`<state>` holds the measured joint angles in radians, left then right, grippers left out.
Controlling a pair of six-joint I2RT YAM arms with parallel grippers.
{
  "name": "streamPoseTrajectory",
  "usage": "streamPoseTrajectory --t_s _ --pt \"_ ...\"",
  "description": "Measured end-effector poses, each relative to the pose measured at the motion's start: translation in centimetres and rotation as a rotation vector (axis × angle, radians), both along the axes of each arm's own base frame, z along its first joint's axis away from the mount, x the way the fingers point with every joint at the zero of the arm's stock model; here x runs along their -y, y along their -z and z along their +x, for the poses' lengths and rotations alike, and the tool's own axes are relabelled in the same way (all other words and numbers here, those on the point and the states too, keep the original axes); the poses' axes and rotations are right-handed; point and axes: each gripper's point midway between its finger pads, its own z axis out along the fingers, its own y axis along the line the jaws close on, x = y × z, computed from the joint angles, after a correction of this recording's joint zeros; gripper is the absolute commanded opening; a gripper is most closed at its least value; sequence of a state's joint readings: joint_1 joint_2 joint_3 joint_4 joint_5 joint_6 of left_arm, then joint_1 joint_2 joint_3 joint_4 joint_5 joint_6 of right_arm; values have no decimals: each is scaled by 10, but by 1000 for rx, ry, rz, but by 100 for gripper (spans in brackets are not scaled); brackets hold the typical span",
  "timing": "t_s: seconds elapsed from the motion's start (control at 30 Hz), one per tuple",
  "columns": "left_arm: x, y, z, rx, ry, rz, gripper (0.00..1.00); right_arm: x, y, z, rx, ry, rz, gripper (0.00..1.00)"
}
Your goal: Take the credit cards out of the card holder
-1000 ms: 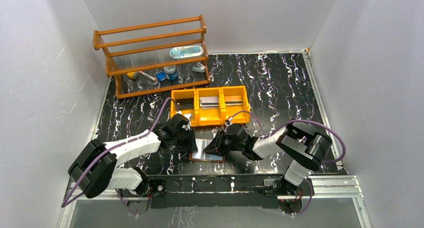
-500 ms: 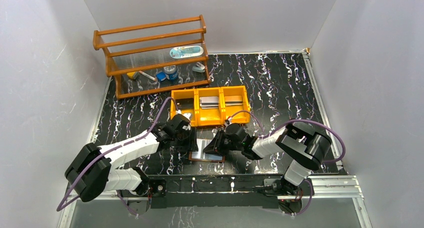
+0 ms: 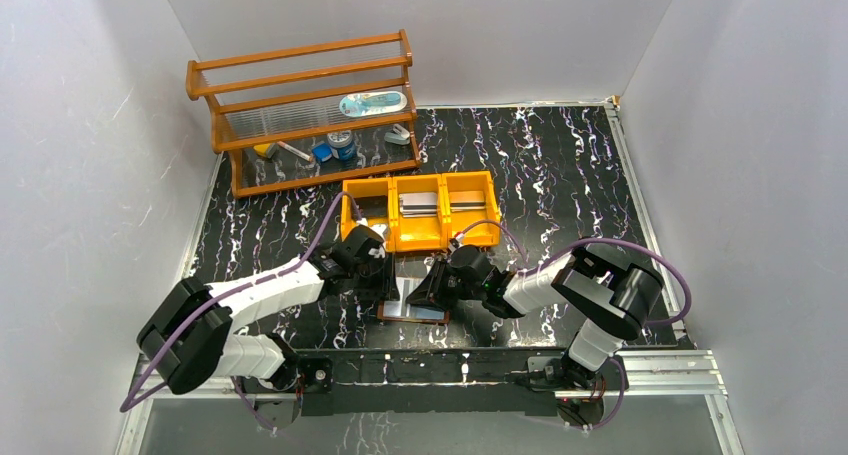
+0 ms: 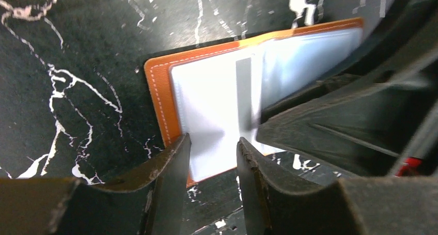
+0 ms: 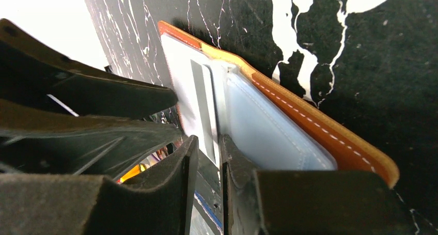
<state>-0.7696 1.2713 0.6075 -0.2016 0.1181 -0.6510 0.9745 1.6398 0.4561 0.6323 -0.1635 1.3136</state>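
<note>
The orange tray [image 3: 420, 241] is your marker. The card holder [image 3: 412, 312] lies open on the table [image 3: 560, 175], just in front of the tray's middle bin. You can see its brown edge and its pale sleeves.

The two grippers crowd it from both sides, so a good part of it is hidden from above. The left gripper [image 4: 212, 144] sits at the holder's left end, in front of the tray's left bin. Its fingers stand a little apart and grip nothing. The right gripper [image 5: 209, 142] is on the other side of the holder. Its fingers are almost together, and a thin pale leaf [image 5: 199, 103] with a grey stripe runs down between them. You cannot tell if that leaf is a card or a sleeve.

Flat grey pieces [image 3: 420, 205] lie in the tray's middle and right bins. Behind the tray, to the left, is a wooden rack [image 3: 330, 175] with small things on it.

Since a second ago, the left gripper has crept a bit to the right. The right gripper and the holder have stayed put.

The table is black with white streaks. Plain white walls [image 3: 100, 175] stand around it.
</note>
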Motion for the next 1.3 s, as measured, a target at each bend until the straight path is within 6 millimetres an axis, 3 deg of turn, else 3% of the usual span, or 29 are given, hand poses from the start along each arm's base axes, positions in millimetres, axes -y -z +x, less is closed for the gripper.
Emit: streamPoseTrajectory --t_s 0.1,0.57,1.2,1.3 --pt "-5 12 -6 -30 -10 20 36 0 0 0 0 0 0 31" --pt "-5 16 -5 -24 -22 21 25 0 -1 0 1 -10 6 28" --pt "-6 17 -5 -4 -23 38 21 1 0 -2 52 -75 2 6" --pt "-6 17 -5 -3 -23 38 21 1 0 -2 55 -75 1 13"
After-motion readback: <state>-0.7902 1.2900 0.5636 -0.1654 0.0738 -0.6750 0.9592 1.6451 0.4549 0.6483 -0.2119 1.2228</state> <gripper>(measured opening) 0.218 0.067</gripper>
